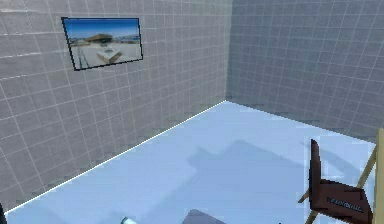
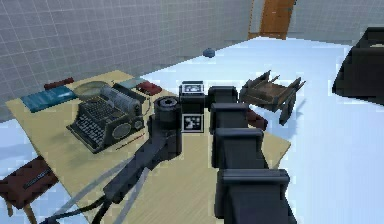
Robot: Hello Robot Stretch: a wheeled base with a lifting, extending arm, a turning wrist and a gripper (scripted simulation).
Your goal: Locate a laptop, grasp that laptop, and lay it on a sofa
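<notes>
On the tan table (image 2: 60, 150) stands a dark grey boxy machine with rows of keys (image 2: 105, 120); its shape is more a typewriter's than a laptop's. The arm rises from the arm side view's bottom edge over the table, and the gripper (image 2: 135, 168) reaches left just beside that machine. I cannot tell whether the gripper holds anything. A dark upholstered seat (image 2: 365, 65), perhaps a sofa, stands at the arm side view's right edge.
A blue book (image 2: 45, 98) and a red thing (image 2: 150, 88) lie on the table's far part. A brown chair (image 2: 270, 92) stands beyond the table, a wooden door (image 2: 275, 15) behind it. Ahead are pale floor, another chair (image 1: 335, 190) and a wall picture (image 1: 105, 42).
</notes>
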